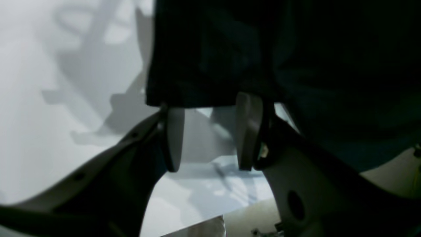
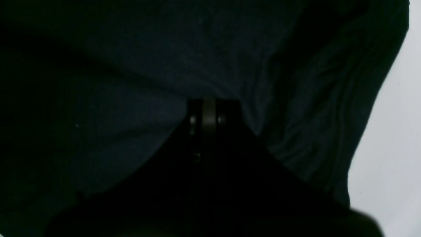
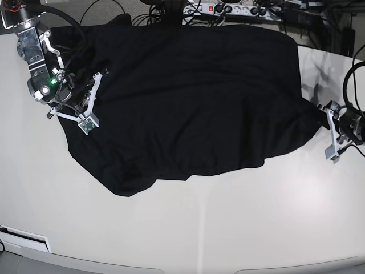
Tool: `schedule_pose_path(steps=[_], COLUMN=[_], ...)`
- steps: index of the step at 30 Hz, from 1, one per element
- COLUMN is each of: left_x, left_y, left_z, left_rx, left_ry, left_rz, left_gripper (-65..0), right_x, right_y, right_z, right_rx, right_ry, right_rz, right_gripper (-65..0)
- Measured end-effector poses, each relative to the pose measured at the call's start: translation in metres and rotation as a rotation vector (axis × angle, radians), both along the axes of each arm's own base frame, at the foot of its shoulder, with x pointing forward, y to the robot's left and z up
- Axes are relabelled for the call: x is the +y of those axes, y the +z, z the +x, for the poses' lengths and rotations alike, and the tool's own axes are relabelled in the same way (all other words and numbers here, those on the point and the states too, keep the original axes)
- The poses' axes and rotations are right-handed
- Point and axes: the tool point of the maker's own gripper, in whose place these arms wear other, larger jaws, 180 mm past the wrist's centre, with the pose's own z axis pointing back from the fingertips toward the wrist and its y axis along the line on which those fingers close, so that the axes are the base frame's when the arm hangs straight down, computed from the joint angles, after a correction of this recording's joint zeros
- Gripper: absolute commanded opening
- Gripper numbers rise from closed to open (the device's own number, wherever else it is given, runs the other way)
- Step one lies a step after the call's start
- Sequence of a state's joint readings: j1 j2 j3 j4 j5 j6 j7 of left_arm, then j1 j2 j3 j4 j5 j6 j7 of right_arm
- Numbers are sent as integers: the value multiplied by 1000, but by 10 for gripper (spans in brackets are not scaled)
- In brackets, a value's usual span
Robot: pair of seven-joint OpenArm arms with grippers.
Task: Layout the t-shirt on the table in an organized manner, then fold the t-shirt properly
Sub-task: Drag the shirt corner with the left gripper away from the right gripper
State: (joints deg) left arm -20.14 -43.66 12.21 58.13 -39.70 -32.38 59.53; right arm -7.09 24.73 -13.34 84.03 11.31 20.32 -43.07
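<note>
The black t-shirt (image 3: pixel 188 97) lies spread across the back half of the white table (image 3: pixel 228 228), with its lower hem wavy and a loose lobe at the front left. My right gripper (image 3: pixel 85 121) is at the shirt's left edge. In the right wrist view its fingers (image 2: pixel 208 115) are pressed together, shut on the t-shirt (image 2: pixel 164 65), and folds bunch toward the tips. My left gripper (image 3: pixel 330 130) stands open at the shirt's right edge. In the left wrist view its fingertips (image 1: pixel 174 131) touch the shirt's hem (image 1: pixel 230 59), with bare table (image 1: pixel 33 98) between them.
A power strip (image 3: pixel 228 8) and cables run along the back edge behind the shirt. Bare white table lies in front of the shirt, down to the rounded front edge (image 3: pixel 171 267). A white box (image 3: pixel 23 237) sits at the front left corner.
</note>
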Motion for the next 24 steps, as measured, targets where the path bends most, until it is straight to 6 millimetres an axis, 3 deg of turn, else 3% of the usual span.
schedule_pose_path(steps=[8,10,14,24], left_x=[-2,4,12,22], left_y=[-25,-27,-27,-15], left_z=[-25,-28,-18,10], left_rx=[-11,-9,-69,-173], left_ry=[-7,-28,-49,-98], left_rz=[-8,28,87,165], left_gripper=[-391,-425,-531,-534], right_x=[0,0,0,-1], right_y=[0,0,0,-1], right_z=[0,0,0,-2], right_rx=[-1,0,3,16], right_ry=[0,0,0,-2], right_rz=[0,0,-1,-8], right_gripper=[-650,-650,-650,-650])
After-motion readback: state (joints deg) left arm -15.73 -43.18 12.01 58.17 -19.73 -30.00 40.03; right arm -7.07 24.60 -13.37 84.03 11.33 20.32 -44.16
